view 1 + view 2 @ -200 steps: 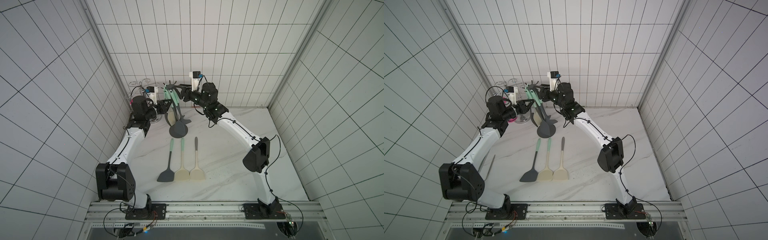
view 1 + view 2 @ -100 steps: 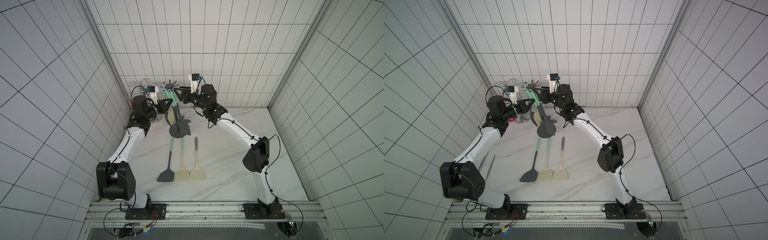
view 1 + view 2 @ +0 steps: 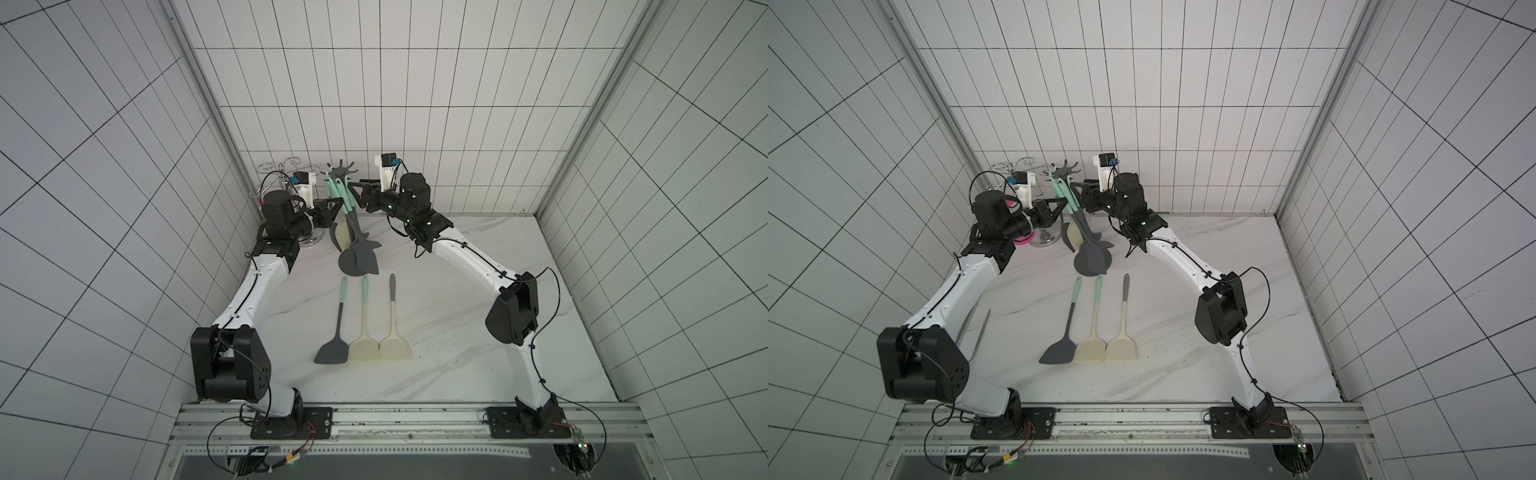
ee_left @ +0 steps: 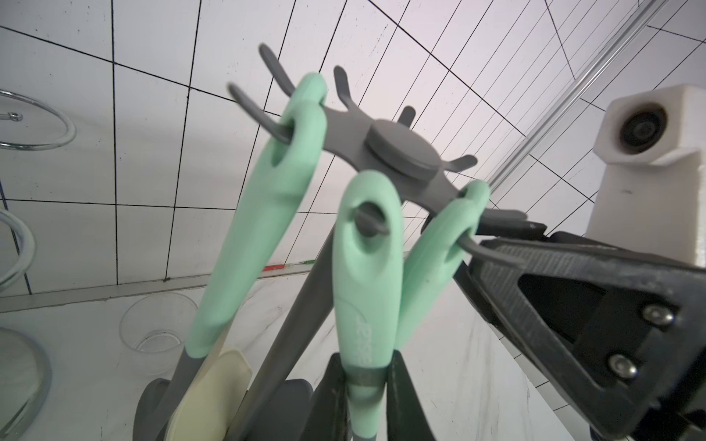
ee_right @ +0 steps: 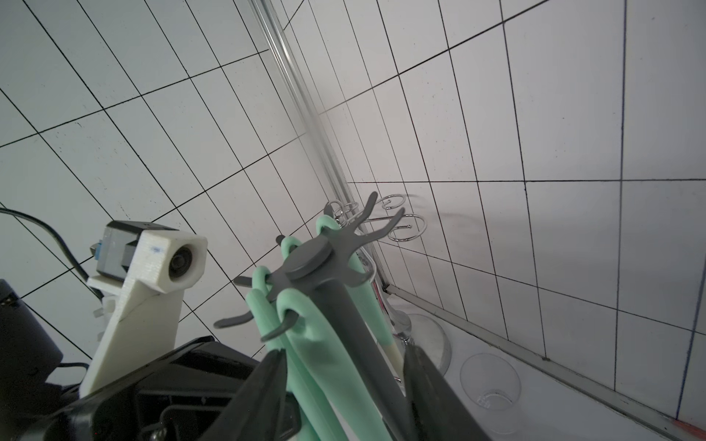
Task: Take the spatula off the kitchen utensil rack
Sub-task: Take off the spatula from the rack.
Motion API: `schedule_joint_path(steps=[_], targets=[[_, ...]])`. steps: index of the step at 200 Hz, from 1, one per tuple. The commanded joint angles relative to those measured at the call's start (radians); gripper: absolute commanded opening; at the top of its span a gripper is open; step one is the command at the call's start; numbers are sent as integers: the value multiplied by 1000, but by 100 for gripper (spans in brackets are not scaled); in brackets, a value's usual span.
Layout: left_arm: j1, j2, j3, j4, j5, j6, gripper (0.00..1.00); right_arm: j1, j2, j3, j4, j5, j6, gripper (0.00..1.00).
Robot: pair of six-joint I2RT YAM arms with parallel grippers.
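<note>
Hanging from a hook (image 4: 370,224): spatula (image 4: 363,328), on the kitchen utensil rack (image 4: 397,149) toward the tabletop's (image 3: 457,324) back-left corner. Your left hand (image 4: 366,382) grasps its mint handle (image 4: 365,267); your right hand (image 5: 344,353) straddles the pole (image 5: 338,305), unclenched. Lift-off not yet done; three spatulas (image 3: 364,328) lie mid-tabletop.

The worktop (image 3: 457,332) is white stone with thin grey lines. Three spatulas lie flat in the middle of it, side by side. Their handles point far and their blades are near.

The dark grey spatula (image 3: 331,355) on the left has a green handle. The middle cream spatula (image 3: 364,352) has a green handle too. The right cream spatula (image 3: 394,350) has a grey handle.

A shiny wire holder (image 3: 1046,240) with round loops on top stands in the far left corner. A clear cup (image 5: 491,385) stands close to it, by the far wall. Something pink (image 3: 1025,241) shows beside the holder's base, mostly hidden. Two thin grey sticks (image 3: 980,332) lie at the left. White tiled walls (image 3: 374,83) stand all around.
</note>
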Motion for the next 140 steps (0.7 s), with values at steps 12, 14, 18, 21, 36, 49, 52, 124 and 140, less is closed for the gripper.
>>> schedule_joint_path(steps=[12, 14, 18, 21, 36, 49, 52, 124, 140], targets=[[9, -47, 13, -86, -38, 36, 0, -10, -24, -22, 32, 5, -6, 52], [10, -51, 11, -87, -42, 40, 0, -10, -24, -22, 32, 5, -5, 52], [9, -56, 9, -89, -49, 45, 0, -11, -24, -22, 32, 5, -3, 52], [8, -62, 8, -91, -53, 50, 0, -11, -24, -22, 32, 4, -1, 52], [10, -83, 7, -109, -78, 72, 0, -12, -24, -23, 32, 1, 3, 52], [9, -94, 15, -130, -89, 89, 0, -12, -24, -27, 32, -2, 7, 52], [9, -96, 17, -133, -91, 93, 0, -12, -24, -27, 32, -2, 8, 52], [10, -154, 8, -167, -123, 126, 0, -21, -90, -119, 36, -22, 4, 52], [9, -177, -3, -177, -130, 129, 0, -28, -136, -176, 35, -40, -4, 52]])
